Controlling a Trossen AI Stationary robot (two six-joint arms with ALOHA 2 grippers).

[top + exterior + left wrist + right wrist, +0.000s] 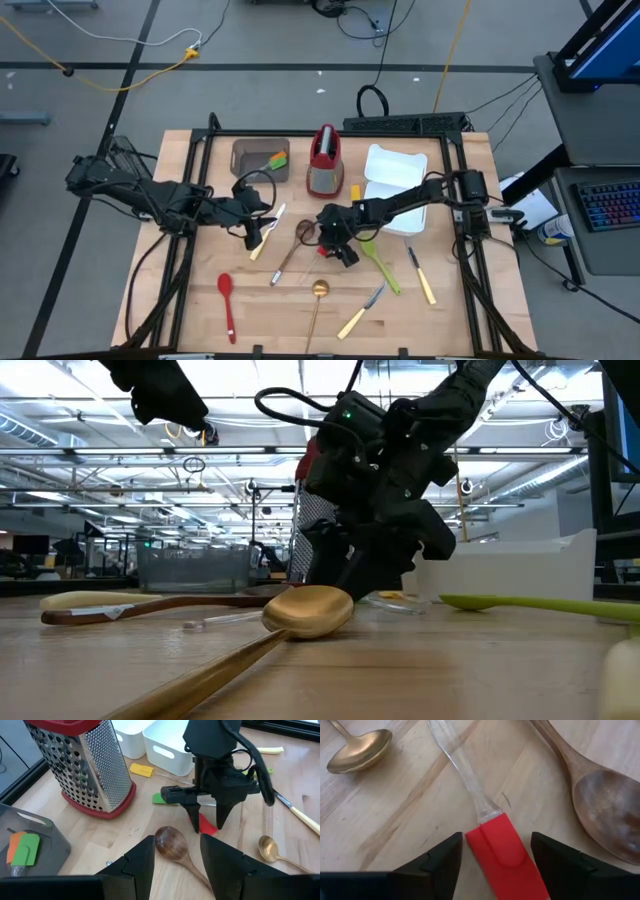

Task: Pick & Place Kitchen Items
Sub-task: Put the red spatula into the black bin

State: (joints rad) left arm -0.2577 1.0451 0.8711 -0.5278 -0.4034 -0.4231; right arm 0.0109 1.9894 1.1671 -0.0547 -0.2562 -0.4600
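Bright, even overhead light, soft shadows; low view's foreground gold spoon (pixel 306 610) perhaps slightly blurred.

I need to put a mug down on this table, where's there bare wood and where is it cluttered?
Bare wood lies at the near left, left of the red spoon, and along the near right edge, right of the yellow-handled knife. The middle is crowded: both grippers, wooden spoon, gold spoon, green spatula.

From above, the red spatula (pixel 507 855) is almost wholly hidden under the right gripper (pixel 337 243) — the right wrist view shows it closest, its blade cut off at six o'clock. The wooden spoon (pixel 600 805) runs off that picture at three o'clock. Contents of the brown bin (pixel 258 157) — too small to tell.
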